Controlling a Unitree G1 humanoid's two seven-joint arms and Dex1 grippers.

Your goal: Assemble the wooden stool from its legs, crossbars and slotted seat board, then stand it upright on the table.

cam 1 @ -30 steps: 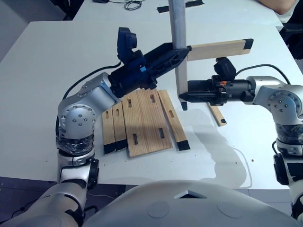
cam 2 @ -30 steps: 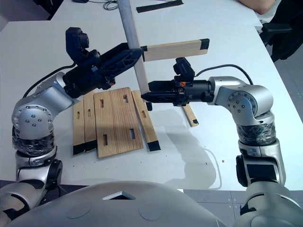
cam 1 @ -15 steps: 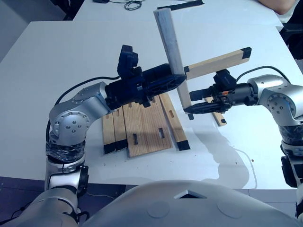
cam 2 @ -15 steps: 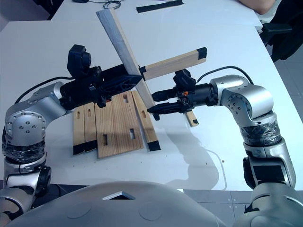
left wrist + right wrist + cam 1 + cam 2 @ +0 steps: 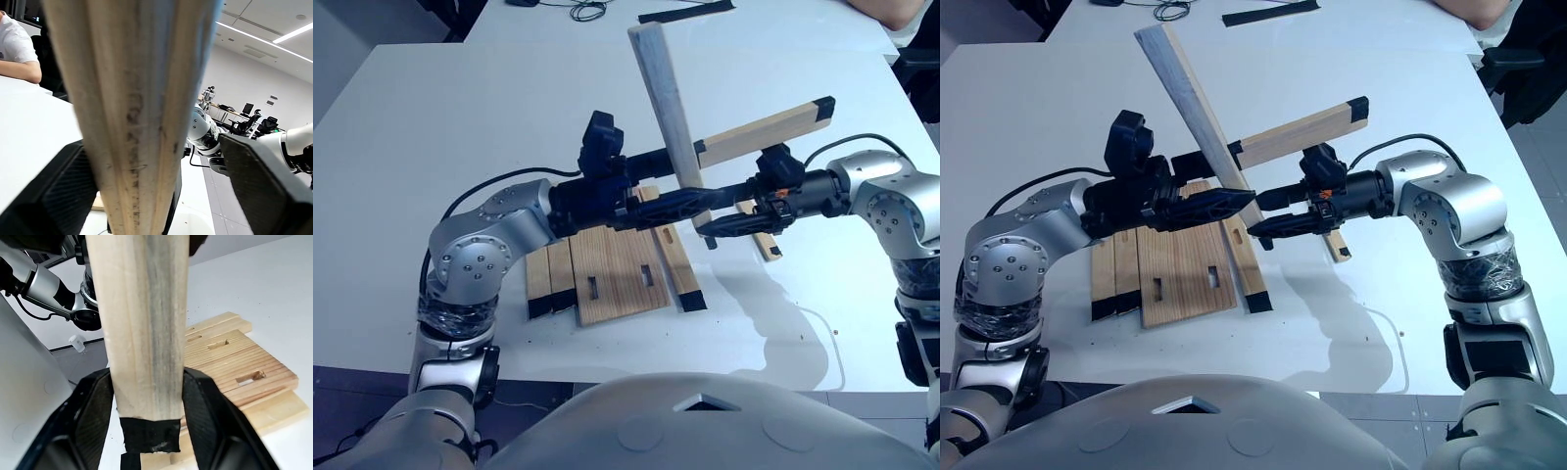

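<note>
A long wooden leg [image 5: 668,108] leans in the air over the table, with a black-tipped crossbar [image 5: 764,125] joined to its middle and pointing right. My right gripper [image 5: 710,227] is shut on the leg's lower end; both fingers [image 5: 93,411] press its sides [image 5: 146,323]. My left gripper [image 5: 690,201] sits just above it, open around the leg [image 5: 142,122], with a gap on one finger's [image 5: 264,186] side. On the table below lie the slotted seat board [image 5: 617,255], two slats [image 5: 548,269] to its left and a black-tipped leg [image 5: 671,250] to its right.
A short wooden piece [image 5: 765,240] lies on the table under my right gripper. The white table [image 5: 431,127] has free room to the left and at the back. A second table behind carries cables and a black strip [image 5: 685,10].
The leg went from upright to tilted a second ago. Since then my left gripper left the crossbar joint and slid down the leg towards my right gripper, which keeps the lower end.
</note>
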